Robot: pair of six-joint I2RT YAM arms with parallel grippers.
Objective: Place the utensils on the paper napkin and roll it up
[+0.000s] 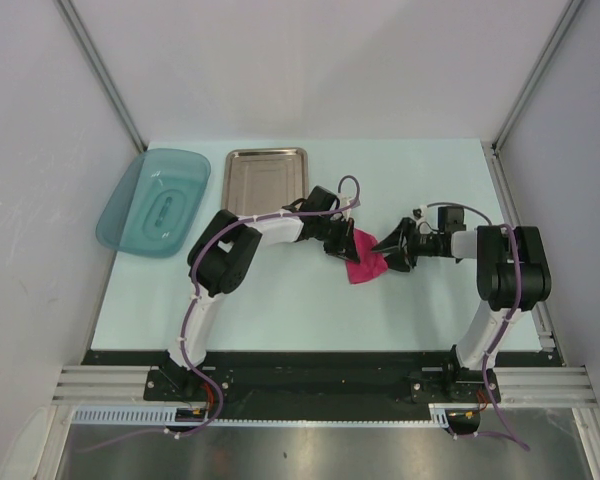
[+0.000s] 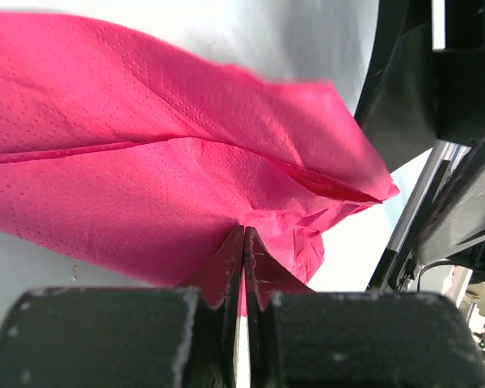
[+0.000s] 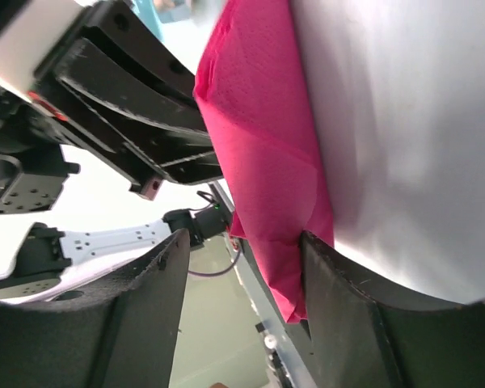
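Paper napkin (image 1: pixel 364 266): bunched at mid-tabletop (image 1: pixel 280 305), between both arms.
Left tool (image 2: pixel 242 242): clamped on its edge.
Right tool (image 3: pixel 242 259): jaws apart, straddling the other end.
Utensils: I can't see them.
Risk: if I pull unevenly, the paper tears or unrolls.

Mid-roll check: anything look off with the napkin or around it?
Yes. The paper napkin is a loose, creased fold with a corner sticking out, not a tidy roll. The left pincer is shut on one edge; the right pincer stands open at the opposite side. The utensils are not visible in any view.
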